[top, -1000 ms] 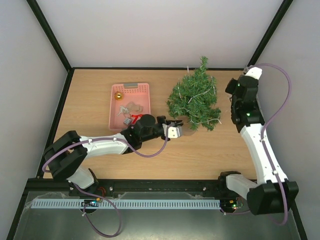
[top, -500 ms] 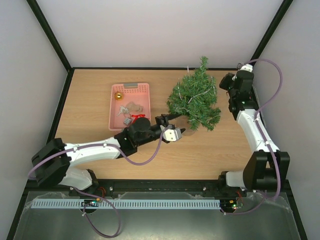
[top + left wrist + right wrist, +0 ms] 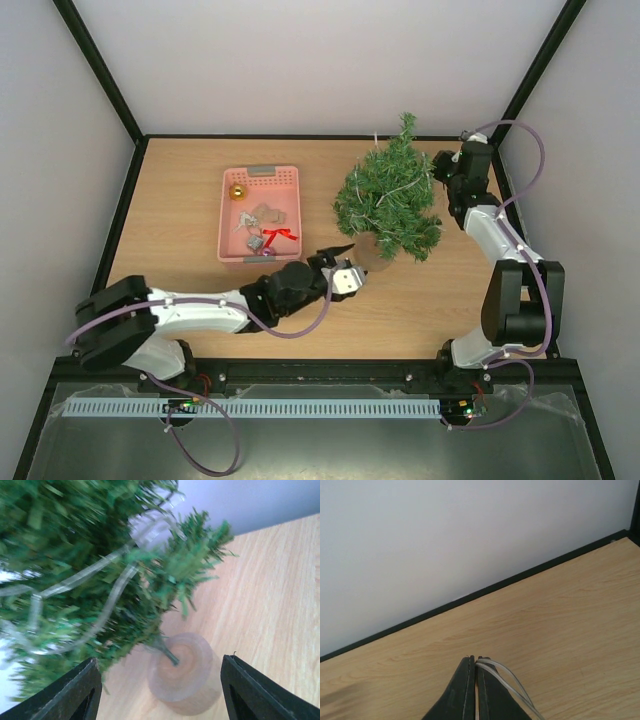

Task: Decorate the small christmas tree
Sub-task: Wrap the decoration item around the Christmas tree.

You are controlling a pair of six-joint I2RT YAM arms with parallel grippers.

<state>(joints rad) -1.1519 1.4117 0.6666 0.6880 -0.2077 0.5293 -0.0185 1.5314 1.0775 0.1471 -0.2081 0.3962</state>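
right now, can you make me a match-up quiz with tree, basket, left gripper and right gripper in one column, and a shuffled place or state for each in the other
Column one:
1 tree
2 basket
3 left gripper
4 right gripper

Column two:
A shut on a pale strand
B upright, to the right of the basket
C open, next to the tree's round base
D pink, with a gold ball and a red bow in it

Pairs: 1-B, 2-D, 3-C, 4-A
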